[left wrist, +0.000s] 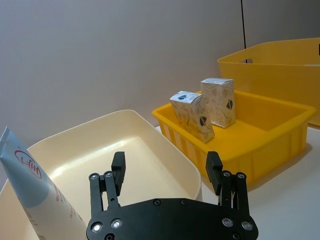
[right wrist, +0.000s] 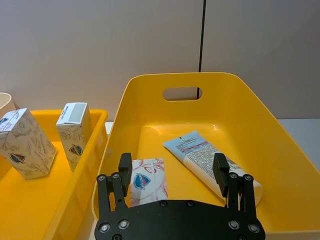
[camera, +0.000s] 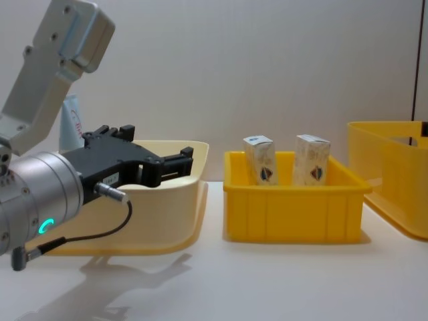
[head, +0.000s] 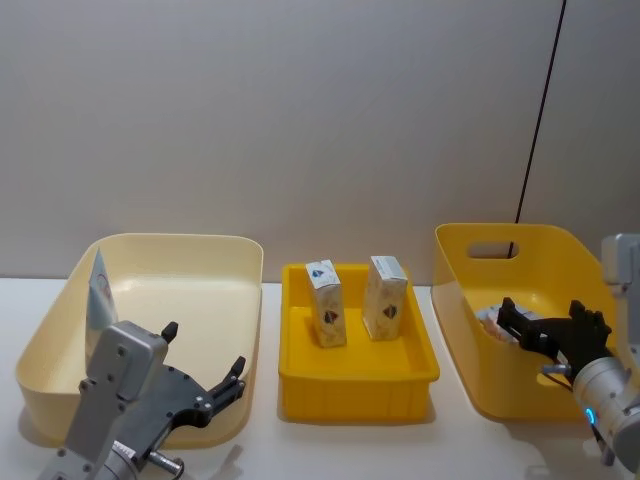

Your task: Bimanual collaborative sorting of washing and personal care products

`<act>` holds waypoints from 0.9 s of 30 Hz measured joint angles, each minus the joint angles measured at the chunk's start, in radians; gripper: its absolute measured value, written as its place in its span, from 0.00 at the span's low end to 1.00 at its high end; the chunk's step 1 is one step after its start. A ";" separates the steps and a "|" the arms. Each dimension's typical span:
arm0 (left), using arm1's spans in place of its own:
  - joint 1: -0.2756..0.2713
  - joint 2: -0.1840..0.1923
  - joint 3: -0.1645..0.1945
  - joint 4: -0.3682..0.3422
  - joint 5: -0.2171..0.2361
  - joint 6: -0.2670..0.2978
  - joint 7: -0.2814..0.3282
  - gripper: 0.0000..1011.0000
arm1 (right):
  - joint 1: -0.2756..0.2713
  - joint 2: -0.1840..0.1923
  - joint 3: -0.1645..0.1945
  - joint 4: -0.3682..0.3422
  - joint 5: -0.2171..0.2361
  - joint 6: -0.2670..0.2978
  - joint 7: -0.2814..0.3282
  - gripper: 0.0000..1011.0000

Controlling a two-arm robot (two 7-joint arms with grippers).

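My left gripper (left wrist: pixel 167 172) hangs released over the near right of the cream bin (head: pixel 215 250) holding 1 tube (head: pixel 99 300), my right gripper (right wrist: pixel 175 175) spread over the right bin's (right wrist: pixel 240 95) tube (right wrist: pixel 205 157) and packet (right wrist: pixel 147 182), 2 cartons (head: pixel 326 302) upright in the middle tray (head: pixel 355 385)

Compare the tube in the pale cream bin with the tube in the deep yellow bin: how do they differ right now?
The pale blue squeeze tube in the cream bin stands tilted against the wall of the cream bin, showing its red circular logo. The squeeze tube in the deep yellow bin lies flat on the floor of the deep yellow bin, printed text up, beside a small flat packet. Both are untouched; the left pincer and right pincer are open and empty.
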 joint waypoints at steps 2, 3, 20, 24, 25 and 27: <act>0.000 0.000 0.000 0.000 0.000 0.000 0.000 0.99 | 0.000 0.000 0.000 0.000 -0.001 -0.002 0.001 0.99; 0.000 0.000 0.000 0.000 0.000 0.000 0.000 0.99 | 0.000 0.000 0.000 0.000 -0.001 -0.004 0.001 0.99; 0.000 0.000 0.000 0.000 0.000 0.000 0.000 0.99 | -0.033 -0.001 0.017 -0.037 -0.006 -0.176 0.044 0.99; 0.000 0.000 0.000 0.000 0.000 0.000 0.000 0.99 | -0.042 -0.001 0.023 -0.049 -0.004 -0.223 0.059 0.99; 0.000 0.000 0.000 0.000 0.000 0.000 0.000 0.99 | -0.044 -0.001 0.024 -0.051 -0.003 -0.234 0.062 0.99; 0.000 0.000 0.000 0.000 0.000 0.000 0.000 0.99 | -0.049 -0.001 0.028 -0.058 -0.001 -0.267 0.074 0.99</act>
